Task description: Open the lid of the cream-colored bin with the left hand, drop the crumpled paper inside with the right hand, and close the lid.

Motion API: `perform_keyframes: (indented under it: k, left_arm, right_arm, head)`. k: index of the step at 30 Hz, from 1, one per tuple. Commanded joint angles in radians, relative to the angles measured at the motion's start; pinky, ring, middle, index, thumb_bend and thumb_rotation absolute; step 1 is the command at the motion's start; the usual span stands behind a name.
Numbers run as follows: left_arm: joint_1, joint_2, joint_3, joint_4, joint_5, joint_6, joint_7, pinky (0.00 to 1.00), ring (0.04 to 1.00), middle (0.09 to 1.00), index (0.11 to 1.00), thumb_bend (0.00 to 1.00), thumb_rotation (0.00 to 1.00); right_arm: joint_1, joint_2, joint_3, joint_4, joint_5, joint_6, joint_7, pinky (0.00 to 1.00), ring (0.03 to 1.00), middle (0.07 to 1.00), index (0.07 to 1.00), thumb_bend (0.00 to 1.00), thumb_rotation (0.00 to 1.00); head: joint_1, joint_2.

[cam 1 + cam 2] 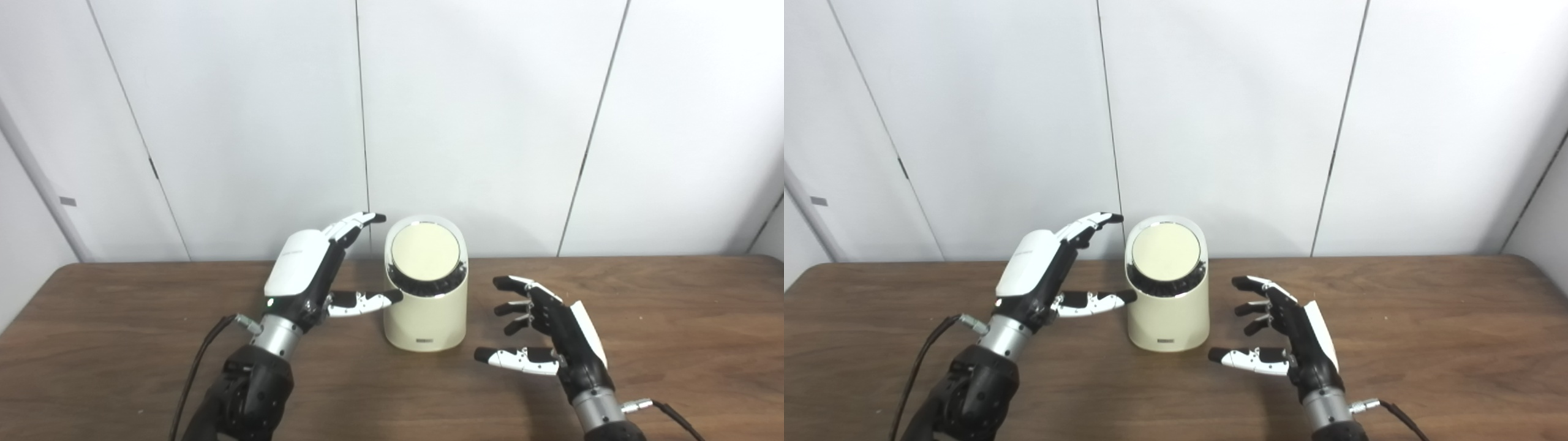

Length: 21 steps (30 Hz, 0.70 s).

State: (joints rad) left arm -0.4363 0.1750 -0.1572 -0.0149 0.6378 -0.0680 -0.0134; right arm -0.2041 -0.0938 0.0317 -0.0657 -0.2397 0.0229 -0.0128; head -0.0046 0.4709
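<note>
A cream-colored bin (425, 318) stands upright in the middle of the wooden table, its round slanted lid (425, 252) sitting tilted on the rim. My left hand (309, 275) is open just left of the bin, fingers stretched up toward the lid's left edge and thumb pointing at the bin's side, close to touching it. My right hand (548, 327) is open to the right of the bin, a short gap away, with nothing in it. No crumpled paper shows in either view.
The brown wooden table (674, 343) runs back to a white panelled wall (478, 122). Cables trail from both wrists near the front edge.
</note>
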Motion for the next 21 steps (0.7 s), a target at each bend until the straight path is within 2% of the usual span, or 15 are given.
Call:
perform_keyframes:
  k: [1,6,10,15,21]
  left_arm:
    - [-0.017,-0.010,0.021,-0.012,-0.055,-0.029,0.029,0.70,0.859,0.889,0.886,0.78,0.32]
    - [0.018,-0.039,0.061,-0.005,-0.207,-0.030,0.015,0.73,0.863,0.893,0.895,0.79,0.31]
    - [0.054,-0.065,0.097,-0.009,-0.374,-0.002,-0.027,0.80,0.885,0.907,0.921,0.81,0.33]
    - [0.097,-0.079,0.119,-0.020,-0.473,0.041,-0.052,0.76,0.872,0.893,0.927,0.87,0.39]
    - [0.137,-0.074,0.120,-0.002,-0.526,0.031,-0.066,0.73,0.846,0.876,0.926,0.88,0.42]
  right_arm:
    - [-0.028,-0.008,-0.004,-0.027,0.005,-0.025,-0.004,0.47,0.643,0.785,0.724,0.77,0.08]
    - [-0.026,-0.012,-0.005,-0.025,0.009,-0.028,-0.002,0.47,0.652,0.791,0.725,0.78,0.09]
    - [-0.025,-0.014,-0.006,-0.026,0.019,-0.031,0.000,0.47,0.653,0.795,0.725,0.78,0.08]
    - [-0.025,-0.019,-0.007,-0.026,0.030,-0.032,0.002,0.48,0.657,0.800,0.731,0.78,0.08]
    - [-0.022,-0.023,-0.009,-0.030,0.042,-0.044,0.004,0.49,0.653,0.801,0.749,0.78,0.06]
  head:
    - [0.002,0.003]
    - [0.001,0.004]
    - [0.003,0.006]
    - [0.002,0.007]
    - [0.000,0.009]
